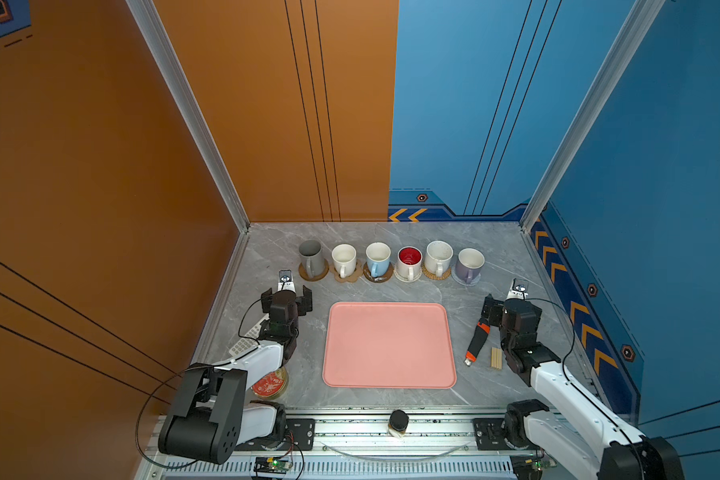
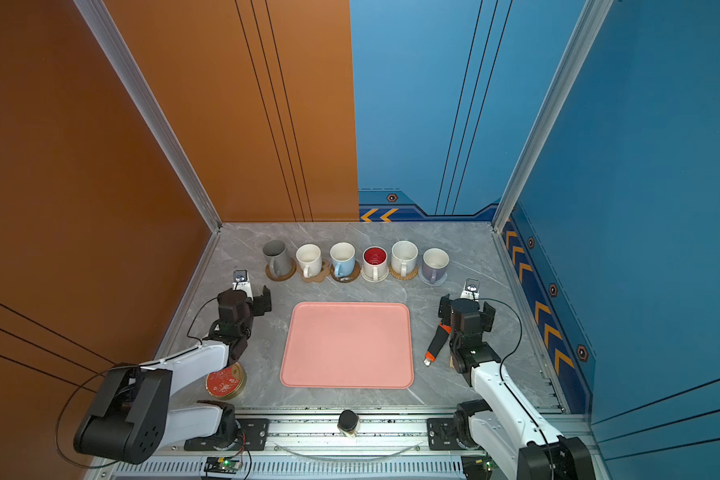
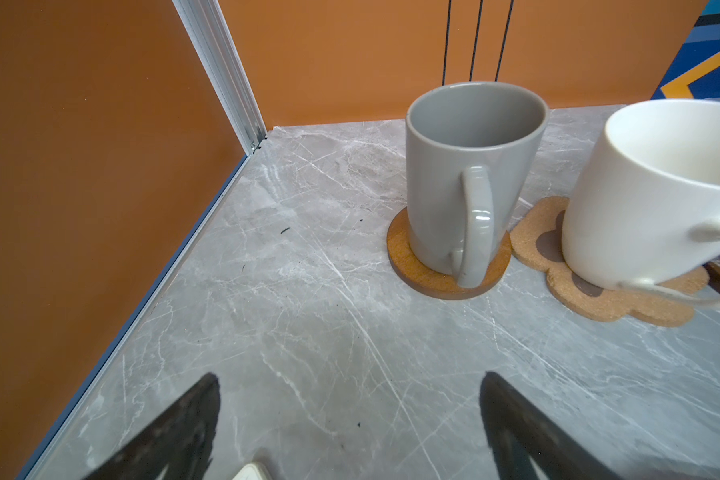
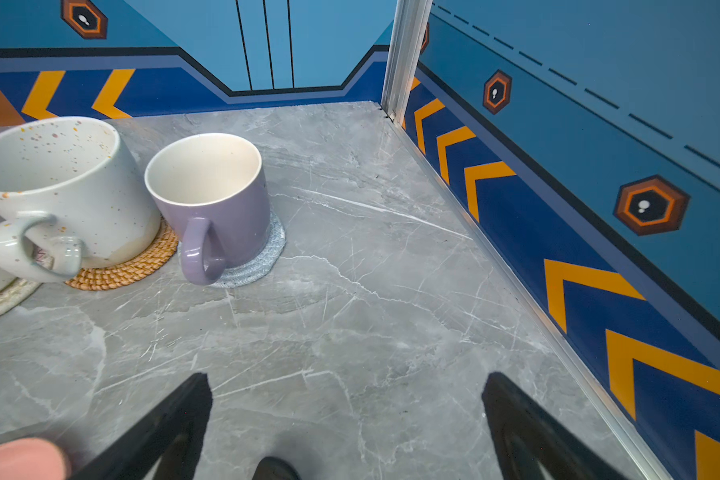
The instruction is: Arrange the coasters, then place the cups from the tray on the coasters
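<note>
End effectors are both standing with jaws spread wide and are gripping nothing. The left end effector [image 3: 350, 392] is hanging over the bench [image 3: 267, 299], near the grey cup [image 3: 470, 166] but apart from it. That cup is sitting upright on a brown disc coaster [image 3: 404, 262]. Just beside it, the white cup [image 3: 649, 199] is resting on the paw-shaped coaster [image 3: 624, 305]. The right end effector [image 4: 346, 392] is hanging over the bench near the lavender cup [image 4: 221, 208], which is sitting on the grey-blue woven coaster [image 4: 258, 266]. The speckled cup [image 4: 59, 187] is sitting next to it on the rattan coaster [image 4: 134, 270].

In both top views the six cups are forming one row along the far side of the bench, each on its own coaster. Between the white and speckled cups, the light blue cup [image 1: 378, 255] is occupying a second brown disc coaster [image 1: 387, 276], and the red-lined cup [image 1: 409, 259] is occupying the white woven coaster [image 1: 417, 277]. The pink tray [image 1: 387, 345] is lying flat in front of the row, between the two arms. A black-and-orange tool [image 1: 479, 338] and a bundle of wooden sticks [image 1: 496, 358] are lying right of the tray, beside the right arm. A red-topped tin [image 1: 269, 384] is sitting left of the tray, partly under the left arm.
</note>
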Robot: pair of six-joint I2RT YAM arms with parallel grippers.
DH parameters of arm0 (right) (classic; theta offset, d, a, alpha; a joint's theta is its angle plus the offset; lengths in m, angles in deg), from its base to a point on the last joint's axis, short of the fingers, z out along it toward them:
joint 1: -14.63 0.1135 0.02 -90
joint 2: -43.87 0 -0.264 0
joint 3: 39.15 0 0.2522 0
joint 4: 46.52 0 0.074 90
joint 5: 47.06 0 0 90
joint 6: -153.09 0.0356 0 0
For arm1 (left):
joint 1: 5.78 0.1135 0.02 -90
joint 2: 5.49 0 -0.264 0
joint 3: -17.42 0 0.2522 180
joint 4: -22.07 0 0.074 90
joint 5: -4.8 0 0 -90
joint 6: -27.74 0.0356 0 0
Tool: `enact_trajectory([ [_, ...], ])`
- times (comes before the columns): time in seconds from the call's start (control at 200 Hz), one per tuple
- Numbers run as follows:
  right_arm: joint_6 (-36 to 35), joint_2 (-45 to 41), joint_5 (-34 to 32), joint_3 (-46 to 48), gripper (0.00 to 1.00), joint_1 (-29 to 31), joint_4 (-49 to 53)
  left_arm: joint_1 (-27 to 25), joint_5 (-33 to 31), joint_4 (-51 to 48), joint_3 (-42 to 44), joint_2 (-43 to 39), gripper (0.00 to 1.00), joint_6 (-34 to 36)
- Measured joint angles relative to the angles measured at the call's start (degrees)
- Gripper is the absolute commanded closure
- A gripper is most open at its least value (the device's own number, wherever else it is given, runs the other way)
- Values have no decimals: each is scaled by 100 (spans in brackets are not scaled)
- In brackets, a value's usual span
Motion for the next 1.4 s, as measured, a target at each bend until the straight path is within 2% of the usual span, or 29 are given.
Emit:
enact_trajectory([
  [0.416, -28, 1652, 280, 0, 0, -111, -1703, 319, 299, 1930, 621, 957, 2, 101],
  [0.711, -70, 2017, 393, -2, 0, -133, -2234, 514, 776, 3064, 835, 1587, 2, 57],
  [0.851, -74, 2026, 420, -2, 0, -140, -2350, 514, 977, 3381, 990, 1637, 2, 61],
  [1.001, -94, 2028, 481, -2, 0, -140, -2382, 514, 975, 3589, 1003, 1648, 2, 48],
  [1.152, -118, 2050, 540, -2, 0, -140, -2422, 516, 608, 3589, 994, 1648, 2, -83],
  [1.402, -160, 2341, 551, -87, 0, -173, -2518, 514, 490, 2896, 560, 1644, 2, -129],
])
